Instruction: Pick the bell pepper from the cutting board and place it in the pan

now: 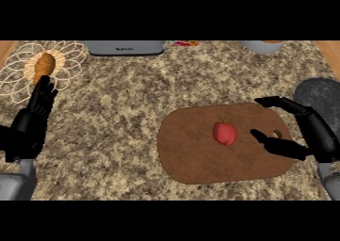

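A red bell pepper [224, 133] lies near the middle of the brown cutting board [193, 160]. My right hand [312, 134] hovers over the board's right end, open, thumb and fingers spread toward the pepper with a gap between them and it. The dark grey pan [324, 94] sits at the right edge, just beyond that hand, partly cut off by the view. My left hand [32, 122] rests open at the left, fingers pointing up, far from the board.
A wire mat [19, 70] with a brown loaf [45, 65] on it lies at the back left. A grey appliance [124, 47], a red item [185, 43] and a grey cup [263, 46] line the back edge. Speckled counter lies between the left hand and the board.
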Controlling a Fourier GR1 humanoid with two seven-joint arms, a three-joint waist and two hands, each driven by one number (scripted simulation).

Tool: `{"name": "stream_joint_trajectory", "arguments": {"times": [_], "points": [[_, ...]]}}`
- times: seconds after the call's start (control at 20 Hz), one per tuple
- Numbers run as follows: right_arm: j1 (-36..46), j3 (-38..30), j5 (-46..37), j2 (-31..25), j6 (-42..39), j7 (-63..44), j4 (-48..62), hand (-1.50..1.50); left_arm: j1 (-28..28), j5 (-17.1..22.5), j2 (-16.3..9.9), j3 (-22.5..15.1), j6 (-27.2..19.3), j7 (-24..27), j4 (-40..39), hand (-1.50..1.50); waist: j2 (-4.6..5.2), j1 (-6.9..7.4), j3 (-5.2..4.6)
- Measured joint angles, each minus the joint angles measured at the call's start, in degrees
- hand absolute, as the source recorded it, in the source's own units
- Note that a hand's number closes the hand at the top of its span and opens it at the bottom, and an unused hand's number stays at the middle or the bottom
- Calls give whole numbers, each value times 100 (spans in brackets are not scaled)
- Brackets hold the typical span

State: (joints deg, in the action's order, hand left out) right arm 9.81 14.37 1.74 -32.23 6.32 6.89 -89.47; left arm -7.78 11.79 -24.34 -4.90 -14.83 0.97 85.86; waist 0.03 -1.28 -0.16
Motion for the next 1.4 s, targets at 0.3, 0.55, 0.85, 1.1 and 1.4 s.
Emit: {"name": "stream_joint_trajectory", "arguments": {"times": [0.3, 0.55, 0.85, 1.1, 1.4], "points": [[-686, -222, -970, -911, 424, -222, -1286, -150, -138, 75, 168, -25, -19, -261, -1, 0, -49, -97, 4], [-570, -393, -1155, -1976, -372, -1520, -2318, -150, -247, 51, 231, -78, -10, -387, 45, 0, -52, -25, -7], [367, -405, -728, -2591, -1514, -3521, -3140, -150, -384, 18, 332, -118, 82, -405, -61, 0, -16, 129, -7], [1694, 48, -687, -2354, -2145, -4798, -3213, -150, -559, -18, 366, -69, 156, -513, -119, 0, 4, 238, -2], [2662, 602, -732, -1355, -2608, -5636, -2850, -150, -640, -94, 449, 29, 252, -511, -191, 0, 3, 222, 4]]}}
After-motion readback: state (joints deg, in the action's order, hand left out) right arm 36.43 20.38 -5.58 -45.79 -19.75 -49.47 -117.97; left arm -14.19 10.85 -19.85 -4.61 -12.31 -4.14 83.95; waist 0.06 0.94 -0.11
